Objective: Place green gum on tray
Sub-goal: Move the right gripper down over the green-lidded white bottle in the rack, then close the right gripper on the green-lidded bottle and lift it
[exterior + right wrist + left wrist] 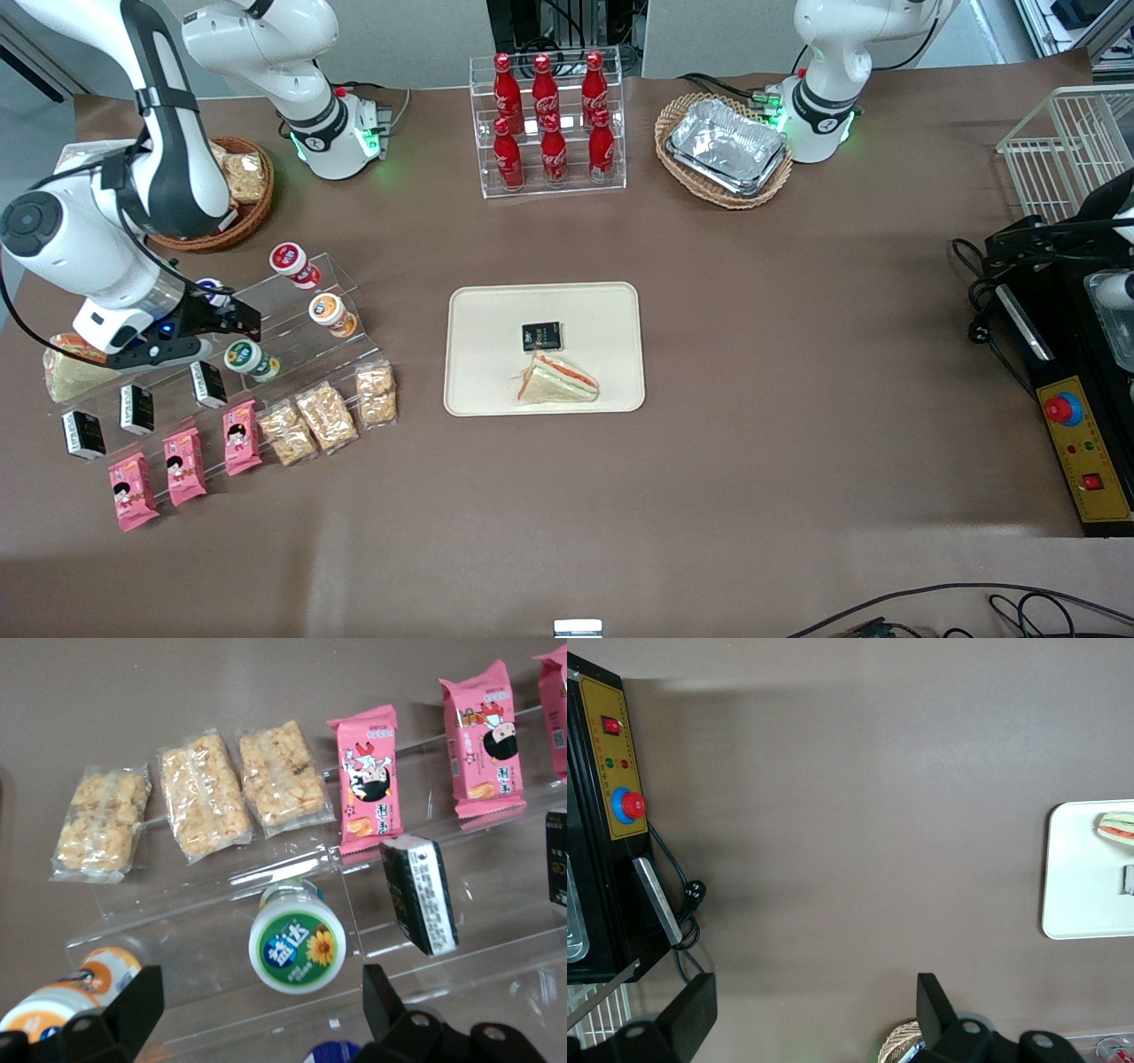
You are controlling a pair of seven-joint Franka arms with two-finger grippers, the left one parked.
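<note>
The green gum [245, 358] [297, 950] is a small white canister with a green-and-white lid. It lies on a step of a clear acrylic display at the working arm's end of the table. My gripper [215, 334] [261, 1005] hovers well above the display, open, its dark fingers [133, 1005] spread wide to either side of the gum without touching it. The cream tray [469, 306] [1081, 895] lies in the middle of the table, well apart from the display, toward the parked arm.
On the tray lie a sandwich [558, 379] and a black packet [541, 336]. The display also holds an orange-lidded canister [327, 310], a red-lidded one [288, 259], a blue lid [332, 1052], black packets [419, 895], pink packets [368, 775] and crisp bars [204, 797]. Cola bottles [549, 120] stand farther back.
</note>
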